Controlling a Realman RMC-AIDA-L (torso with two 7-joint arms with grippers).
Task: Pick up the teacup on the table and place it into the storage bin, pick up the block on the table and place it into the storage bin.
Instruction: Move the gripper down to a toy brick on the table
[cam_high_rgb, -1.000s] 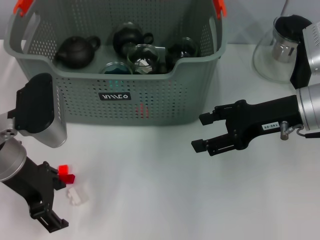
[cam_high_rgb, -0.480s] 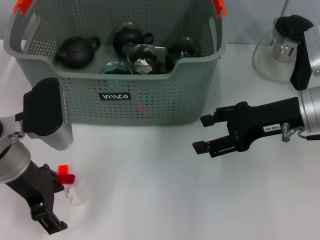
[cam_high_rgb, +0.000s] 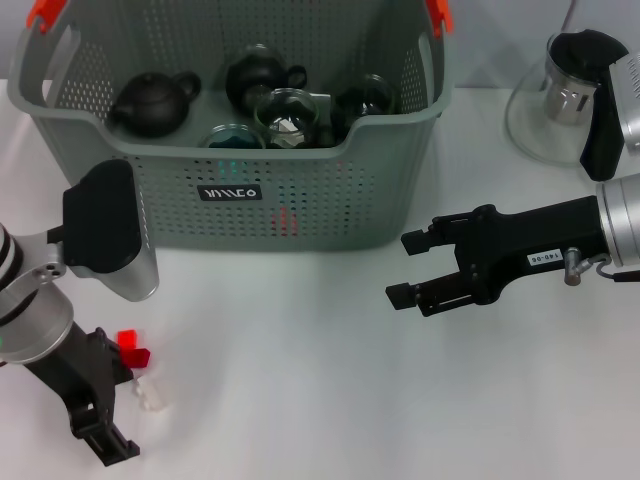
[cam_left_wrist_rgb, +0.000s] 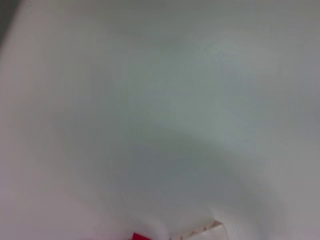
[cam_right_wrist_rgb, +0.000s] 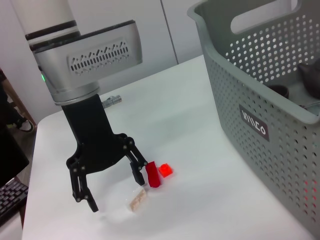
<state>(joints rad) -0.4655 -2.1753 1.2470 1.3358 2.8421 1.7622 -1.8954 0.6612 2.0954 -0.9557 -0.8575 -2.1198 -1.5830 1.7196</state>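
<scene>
Blocks, two red (cam_high_rgb: 131, 347) and one white (cam_high_rgb: 150, 394), are located on the white table (cam_high_rgb: 300, 400) at the near left, just beside the left gripper (cam_high_rgb: 118, 395), whose jaws are spread apart with one finger (cam_right_wrist_rgb: 141, 173) next to a red block. Farther back at the right, the right gripper (cam_high_rgb: 408, 267) is held above the table with its jaws apart and nothing between them. Beyond both, the storage bin (cam_high_rgb: 240, 190) is positioned at the far side, with dark teapots (cam_high_rgb: 152, 103) and glass cups (cam_high_rgb: 284, 115) seen inside it.

Left gripper (cam_high_rgb: 110, 405) matte black with linked fingers, silver cylindrical wrist with a black band and vented housing, right gripper (cam_high_rgb: 409, 266) black with blocky fingertips, small white label on its body, silver wrist, thin cable loop
</scene>
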